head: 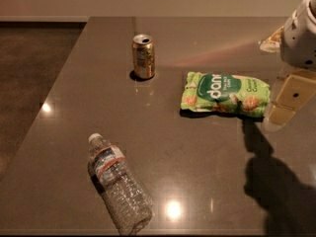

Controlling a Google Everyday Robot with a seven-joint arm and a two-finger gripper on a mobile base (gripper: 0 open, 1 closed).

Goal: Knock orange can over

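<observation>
The orange can (143,56) stands upright on the dark table (197,152), toward the far left-middle. It is shiny orange-gold with a silver top and a pale label patch. My gripper (286,105) hangs at the right edge of the view, just right of the green snack bag and well to the right of the can. It holds nothing that I can see. The white arm body (301,33) is above it.
A green snack bag (225,94) lies flat between the gripper and the can. A clear plastic water bottle (118,184) lies on its side at the front left. The small pale shape at the far right is my gripper's other finger. The table's left edge drops to the floor (29,58).
</observation>
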